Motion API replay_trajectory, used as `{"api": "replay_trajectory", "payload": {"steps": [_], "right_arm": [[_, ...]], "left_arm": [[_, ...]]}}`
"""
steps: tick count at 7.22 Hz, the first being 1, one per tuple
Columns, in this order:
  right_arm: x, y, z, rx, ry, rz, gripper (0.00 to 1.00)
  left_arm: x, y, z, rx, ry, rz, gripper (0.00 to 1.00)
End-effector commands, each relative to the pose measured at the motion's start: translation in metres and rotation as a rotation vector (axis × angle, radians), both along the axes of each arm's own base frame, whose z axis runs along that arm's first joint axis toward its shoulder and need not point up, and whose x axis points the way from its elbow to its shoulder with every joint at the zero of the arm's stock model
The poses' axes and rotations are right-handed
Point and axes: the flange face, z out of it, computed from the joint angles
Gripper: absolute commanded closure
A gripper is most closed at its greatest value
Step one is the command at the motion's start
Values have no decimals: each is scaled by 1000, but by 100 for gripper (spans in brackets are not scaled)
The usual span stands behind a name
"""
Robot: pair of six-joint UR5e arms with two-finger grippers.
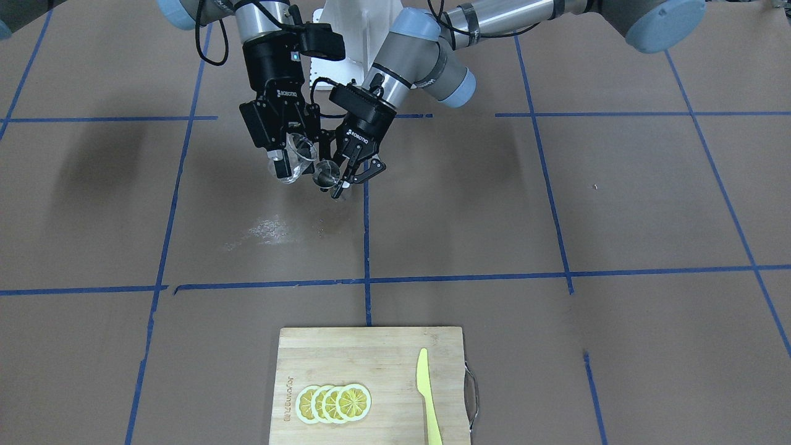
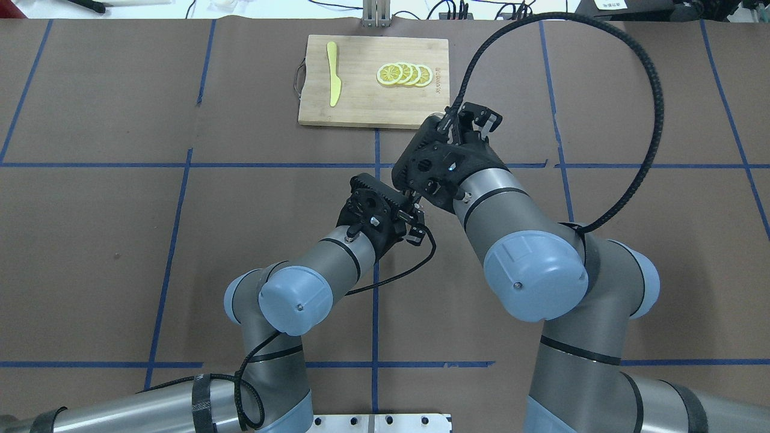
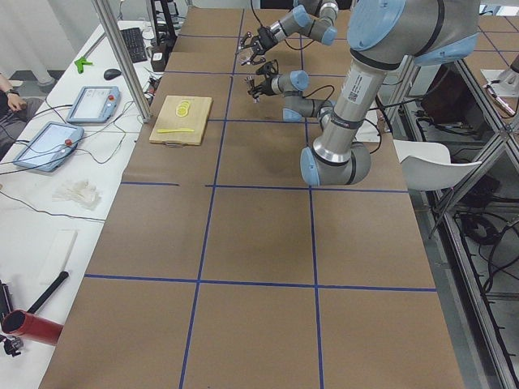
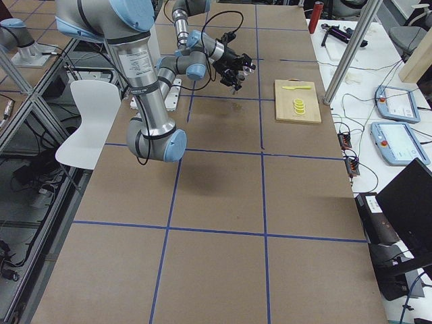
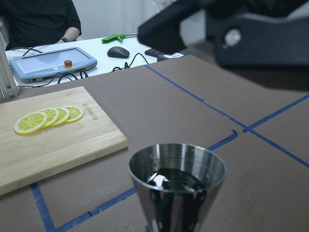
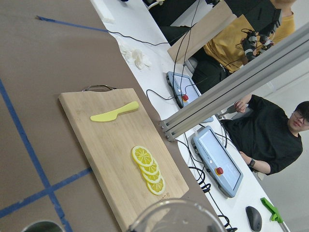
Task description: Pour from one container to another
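Above the table's middle, my right gripper [image 1: 295, 156] is shut on the clear glass measuring cup [image 1: 301, 152], which tilts toward the jigger. Just beside it my left gripper [image 1: 347, 175] is shut on the steel jigger [image 1: 325, 172], held upright with its rim close to the cup's lip. The left wrist view shows the jigger [image 5: 176, 186] from close up, with dark liquid in its top cone. In the right wrist view the cup's rim [image 6: 175, 214] fills the bottom edge and the jigger's rim [image 6: 42, 226] peeks in at bottom left. From overhead both wrists hide the two containers.
A wooden cutting board [image 1: 371, 358] lies at the table's operator side with several lemon slices [image 1: 334, 403] and a yellow knife [image 1: 426, 395]. A wet shiny patch [image 1: 269, 228] marks the brown table cover below the grippers. Operators and tablets sit beyond the table's edge [image 6: 270, 140].
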Motion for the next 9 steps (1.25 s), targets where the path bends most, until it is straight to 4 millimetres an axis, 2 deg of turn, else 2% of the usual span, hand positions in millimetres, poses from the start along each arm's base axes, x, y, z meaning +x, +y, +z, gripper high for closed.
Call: {"api": "replay_trajectory", "payload": {"steps": [1,3,5,6,7,9], "right_arm": [[35,4,8,-65,-156,60,100],[53,4,39,-172,-311,132,100],[82,15,113,-208,-437,159,100],[94,17,126,-217,-516,170,100],[94,17,127,-258,-588,188,100],[96,16,149,-351,-682,238,100]], "left_arm": [[-7,-5,-1,3,9,-10,100],[-30,-8,3,6,37,-24,100],[-70,-17,21,11,69,-59,100],[-95,-28,29,9,74,-90,100],[-113,-34,44,0,63,-161,100],[-137,-42,95,-89,71,-337,100]]}}
